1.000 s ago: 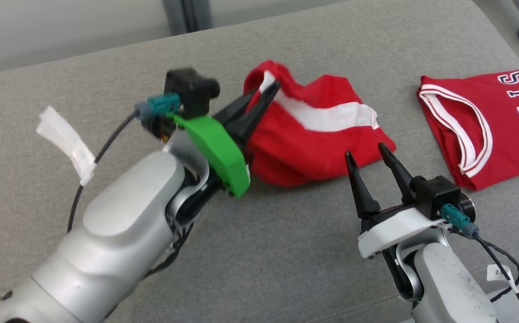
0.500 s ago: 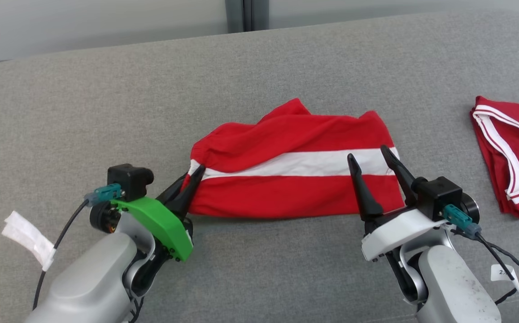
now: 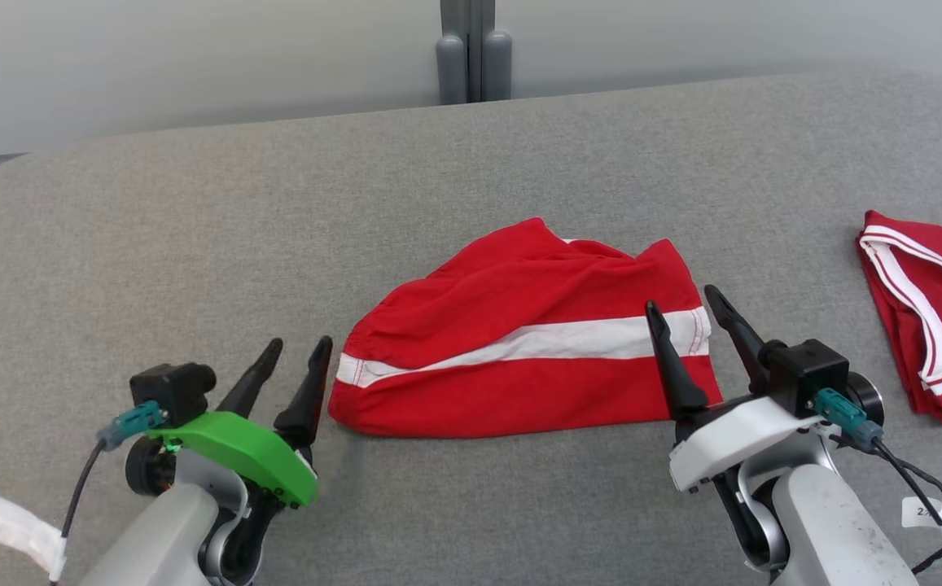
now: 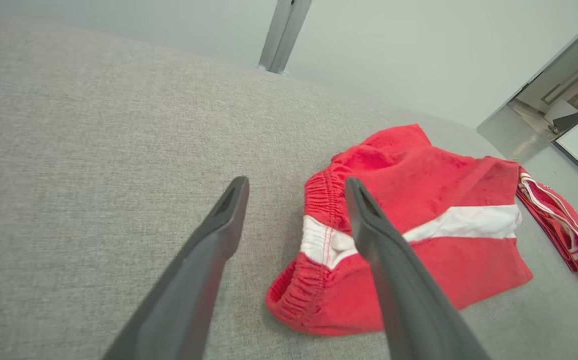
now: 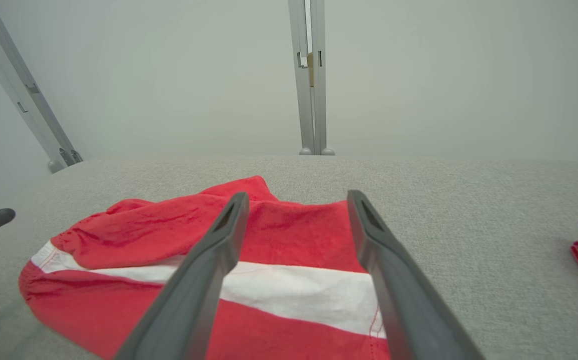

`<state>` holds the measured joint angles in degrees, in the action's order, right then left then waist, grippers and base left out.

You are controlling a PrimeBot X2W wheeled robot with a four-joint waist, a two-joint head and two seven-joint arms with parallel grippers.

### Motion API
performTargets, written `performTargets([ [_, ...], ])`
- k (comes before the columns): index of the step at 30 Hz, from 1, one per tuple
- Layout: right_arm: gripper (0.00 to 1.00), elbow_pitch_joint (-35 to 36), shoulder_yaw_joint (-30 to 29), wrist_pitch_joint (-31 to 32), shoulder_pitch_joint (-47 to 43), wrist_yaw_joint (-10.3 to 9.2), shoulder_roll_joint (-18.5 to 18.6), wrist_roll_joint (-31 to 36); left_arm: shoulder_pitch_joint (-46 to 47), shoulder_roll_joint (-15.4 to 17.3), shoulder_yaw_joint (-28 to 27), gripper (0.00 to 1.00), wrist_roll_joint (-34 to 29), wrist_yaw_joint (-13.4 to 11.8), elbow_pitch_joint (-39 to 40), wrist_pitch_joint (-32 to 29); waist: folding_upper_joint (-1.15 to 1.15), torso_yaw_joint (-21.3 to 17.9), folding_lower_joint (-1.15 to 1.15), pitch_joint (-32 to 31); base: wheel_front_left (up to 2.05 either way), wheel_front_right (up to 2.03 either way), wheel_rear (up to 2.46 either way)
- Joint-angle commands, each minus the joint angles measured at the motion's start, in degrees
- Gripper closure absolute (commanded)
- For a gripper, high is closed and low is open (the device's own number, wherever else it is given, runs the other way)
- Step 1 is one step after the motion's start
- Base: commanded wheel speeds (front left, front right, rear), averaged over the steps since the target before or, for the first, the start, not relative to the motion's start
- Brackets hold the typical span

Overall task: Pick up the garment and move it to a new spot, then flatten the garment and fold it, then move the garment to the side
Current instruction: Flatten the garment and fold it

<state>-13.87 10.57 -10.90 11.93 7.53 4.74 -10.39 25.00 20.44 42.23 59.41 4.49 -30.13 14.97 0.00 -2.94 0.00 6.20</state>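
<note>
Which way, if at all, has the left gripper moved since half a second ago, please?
Yes: the left gripper let go of the red shorts and backed slightly left, off their waistband edge.

The left gripper stands spread and empty at bottom centre, the red garment lying at centre right.

surface: grey upholstered pad | on it: red shorts, red jersey

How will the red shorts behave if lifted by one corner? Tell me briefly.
The red shorts will probably hang limp: the cloth lies in soft wrinkles. They are likely light, since the fabric looks thin. The gathered elastic waistband may stretch and bunch when pinched. Pushed, they would likely crumple, not slide.
</note>
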Motion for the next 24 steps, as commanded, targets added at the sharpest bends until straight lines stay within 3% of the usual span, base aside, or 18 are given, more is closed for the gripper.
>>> performTargets([
  [1,0.00,0.56,-0.24,0.23,-0.56,-0.10,0.19,0.02,-2.50,-0.24,-2.67,0.00,-2.37,-0.54,1.13,0.21,0.00,0.71,0.00,-0.80,0.00,0.00,0.00],
  [8,0.00,1.83,-2.44,0.68,-1.71,-0.10,0.75,0.44,-10.61,-2.95,-17.66,0.00,-15.11,-1.94,9.47,0.19,0.00,1.74,0.00,-2.22,0.00,0.00,0.00],
  [11,0.00,2.34,-3.40,0.98,-2.30,-0.10,0.91,0.58,-13.90,-5.02,-23.52,0.00,-20.35,-1.34,12.87,0.19,0.00,1.93,0.00,-2.61,0.00,0.00,0.00],
  [17,0.00,3.03,-4.61,1.47,-2.80,-0.10,0.97,1.08,-18.32,-8.03,-31.13,0.00,-28.19,0.12,16.55,0.20,0.00,1.94,0.00,-3.14,0.00,0.00,0.00],
  [24,0.00,2.92,-5.24,1.66,-3.72,-0.10,0.97,1.25,-20.85,-10.31,-35.81,0.00,-35.24,1.55,18.26,0.20,0.00,1.57,0.00,-3.71,0.00,0.00,0.00],
])
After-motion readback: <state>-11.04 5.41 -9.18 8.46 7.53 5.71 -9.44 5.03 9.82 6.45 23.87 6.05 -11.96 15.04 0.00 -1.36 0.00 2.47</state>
